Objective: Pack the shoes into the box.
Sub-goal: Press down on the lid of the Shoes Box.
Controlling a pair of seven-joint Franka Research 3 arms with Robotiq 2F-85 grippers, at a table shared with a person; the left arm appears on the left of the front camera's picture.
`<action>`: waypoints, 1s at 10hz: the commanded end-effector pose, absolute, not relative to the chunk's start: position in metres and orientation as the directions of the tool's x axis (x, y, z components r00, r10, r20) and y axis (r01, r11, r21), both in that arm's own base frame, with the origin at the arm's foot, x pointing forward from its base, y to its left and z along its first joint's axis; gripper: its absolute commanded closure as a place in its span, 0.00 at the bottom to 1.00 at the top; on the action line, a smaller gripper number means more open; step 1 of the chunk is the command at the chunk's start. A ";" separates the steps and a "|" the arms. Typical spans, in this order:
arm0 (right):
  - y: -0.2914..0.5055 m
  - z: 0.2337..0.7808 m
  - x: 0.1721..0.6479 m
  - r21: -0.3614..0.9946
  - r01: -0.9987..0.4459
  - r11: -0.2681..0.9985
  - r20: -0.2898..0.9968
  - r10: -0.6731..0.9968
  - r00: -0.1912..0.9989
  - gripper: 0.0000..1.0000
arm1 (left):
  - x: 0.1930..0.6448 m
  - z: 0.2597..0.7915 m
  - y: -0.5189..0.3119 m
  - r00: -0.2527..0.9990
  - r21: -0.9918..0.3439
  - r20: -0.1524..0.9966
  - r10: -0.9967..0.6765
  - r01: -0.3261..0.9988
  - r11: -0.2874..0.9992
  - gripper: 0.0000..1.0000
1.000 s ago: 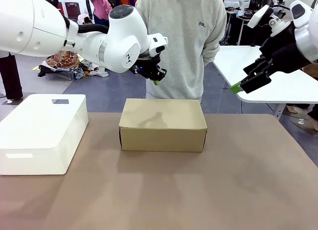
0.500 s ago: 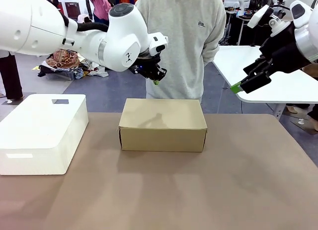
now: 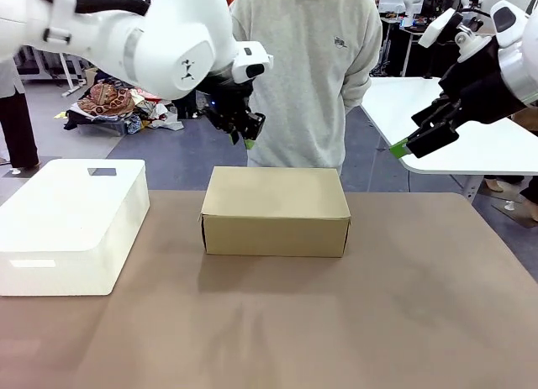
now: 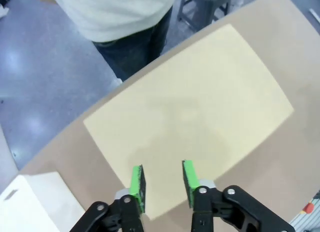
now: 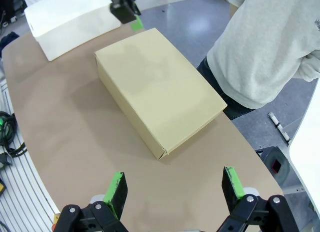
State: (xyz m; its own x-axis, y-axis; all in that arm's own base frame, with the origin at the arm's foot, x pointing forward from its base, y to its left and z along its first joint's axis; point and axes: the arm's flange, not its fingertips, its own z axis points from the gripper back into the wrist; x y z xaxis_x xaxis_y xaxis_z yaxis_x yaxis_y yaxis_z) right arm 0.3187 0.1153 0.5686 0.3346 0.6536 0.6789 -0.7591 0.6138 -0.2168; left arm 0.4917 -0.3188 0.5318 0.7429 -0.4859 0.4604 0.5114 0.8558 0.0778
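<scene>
Brown table (image 3: 403,305) (closed box (image 3: 276,206) centred).

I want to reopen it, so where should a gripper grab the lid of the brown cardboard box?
Probably the lid's front edge on the box, on the robot's side, approached from above and in front. The lid lies flat and closed; which side is hinged can't be seen, so that's a guess.

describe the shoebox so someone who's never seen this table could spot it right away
Start at the brown table and look to its middle, just in front of the standing person in the grey sweatshirt. There sits the box, closed, lid flat. It is plain brown cardboard, unlike the bigger white block to its left.
</scene>
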 end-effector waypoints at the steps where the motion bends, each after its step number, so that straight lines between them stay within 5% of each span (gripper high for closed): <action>1: 0.115 0.569 0.319 -0.225 -0.758 0.612 0.674 0.659 0.332 0.00 | 0.458 0.531 -0.295 0.700 0.075 0.476 -0.532 0.571 0.818 0.00; 5: 0.115 0.569 0.319 -0.225 -0.758 0.612 0.674 0.659 0.332 0.00 | 0.404 0.532 -0.265 0.596 0.137 0.503 -0.626 0.660 0.739 0.00; 10: 0.115 0.569 0.319 -0.225 -0.758 0.612 0.674 0.659 0.332 0.00 | 0.413 0.552 -0.242 0.491 0.157 0.530 -0.692 0.745 0.649 0.00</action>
State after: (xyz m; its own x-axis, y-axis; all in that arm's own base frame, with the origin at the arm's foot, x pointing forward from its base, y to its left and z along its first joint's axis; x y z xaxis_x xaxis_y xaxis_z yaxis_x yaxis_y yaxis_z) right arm 0.3187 0.1153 0.5686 0.3346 0.6535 0.6789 -0.7591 0.6138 -0.2168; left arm 0.4106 -0.2511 0.5501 0.5218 -0.6772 0.5187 0.7103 0.6817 0.1755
